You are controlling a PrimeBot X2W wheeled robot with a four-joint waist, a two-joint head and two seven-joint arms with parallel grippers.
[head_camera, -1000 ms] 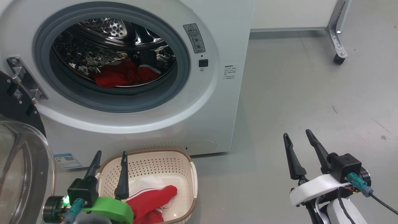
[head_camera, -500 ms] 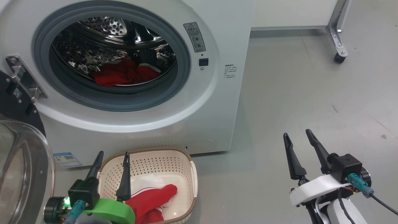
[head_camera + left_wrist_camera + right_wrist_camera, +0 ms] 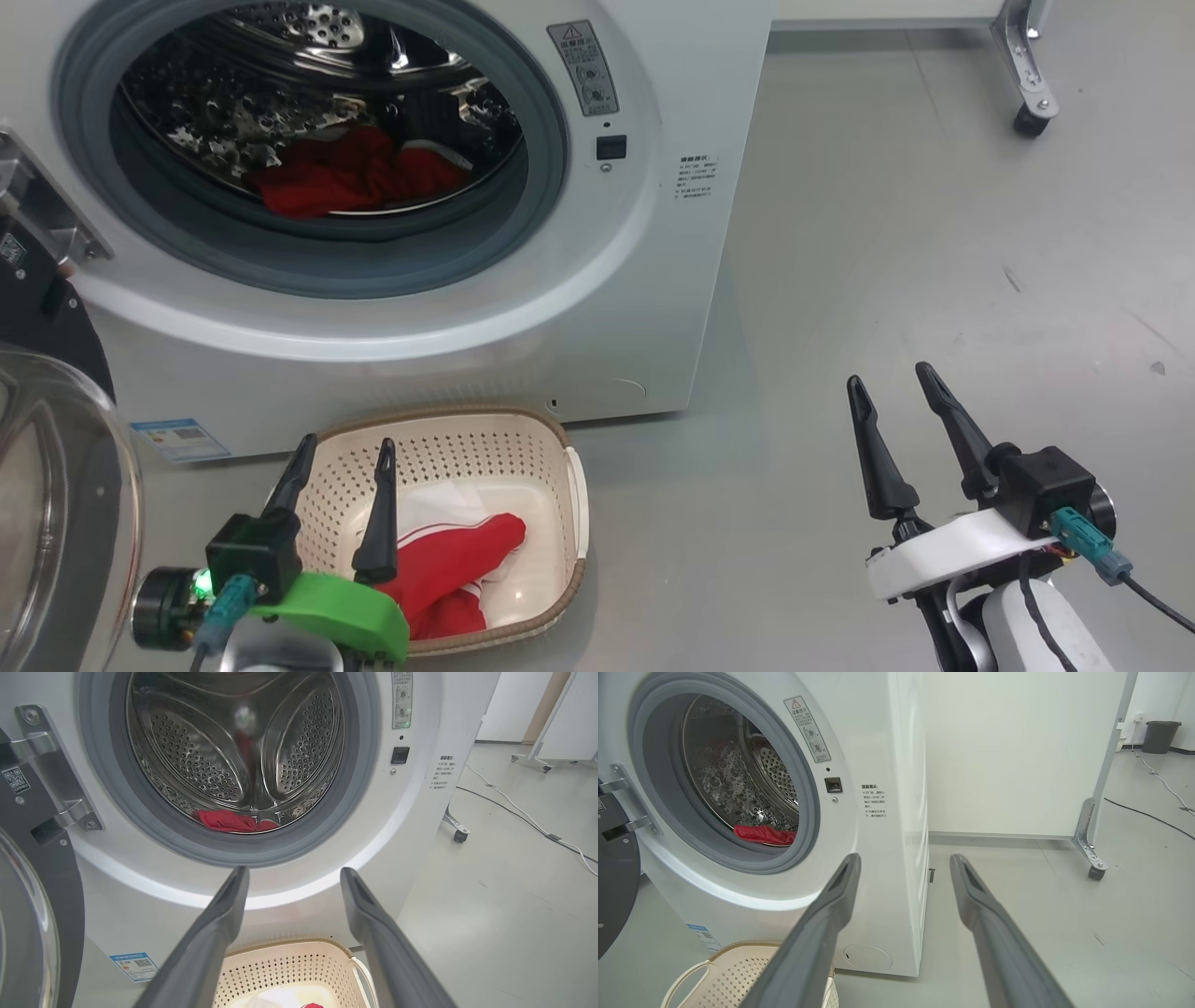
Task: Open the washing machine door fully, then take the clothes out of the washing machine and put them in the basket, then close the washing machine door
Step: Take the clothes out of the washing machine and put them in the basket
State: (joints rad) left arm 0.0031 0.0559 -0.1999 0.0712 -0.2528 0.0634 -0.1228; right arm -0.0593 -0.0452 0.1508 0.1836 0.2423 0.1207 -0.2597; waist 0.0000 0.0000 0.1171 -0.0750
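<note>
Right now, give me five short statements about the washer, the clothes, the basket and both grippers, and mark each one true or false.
1. The washing machine door stands open. True.
2. The steel drum is empty. False: red clothes lie at its bottom.
3. The basket holds a red and white garment. True.
4. The left gripper is shut on a garment. False: its fingers are open and hold nothing.
5. The right gripper reaches into the drum. False: it is open over the grey floor, to the right of the washing machine.
</note>
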